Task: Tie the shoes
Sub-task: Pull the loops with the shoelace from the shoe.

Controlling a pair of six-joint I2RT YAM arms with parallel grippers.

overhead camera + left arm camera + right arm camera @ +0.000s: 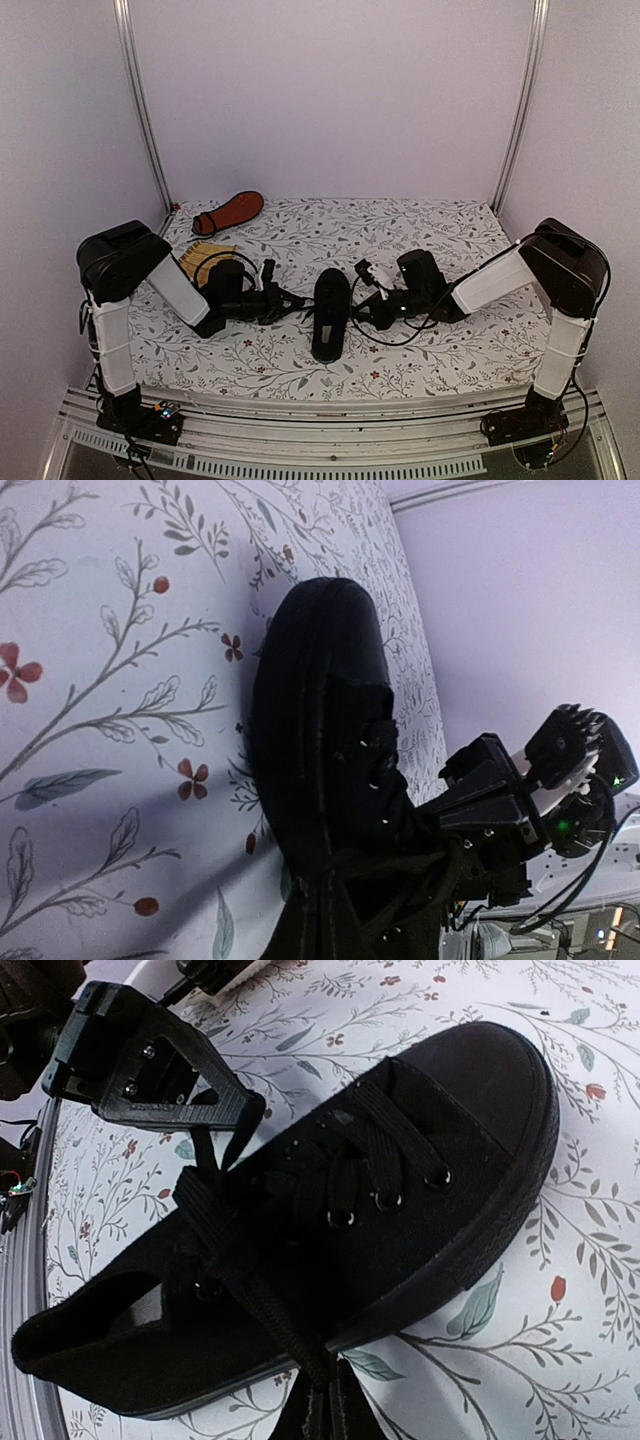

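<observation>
At the middle of the flowered worktop [450, 240] one black shoe [331, 313] is lying upright on its sole, its toe pointing to 12 o'clock and its heel toward the arms' bases. The left gripper [292, 300] is sitting just beside it at 9 o'clock and the right gripper [362, 300] just beside it at 3 o'clock, so the shoe is lying between the two. In the right wrist view the laces [390, 1150] are crossing the tongue; one strand is running up to the tip of the left gripper, which appears to be pinching it closed, and another is running down into the right gripper, which is clamping it. The second shoe [230, 212] is lying sole-up at 11 o'clock, well apart, beyond a yellow mat [205, 255]
</observation>
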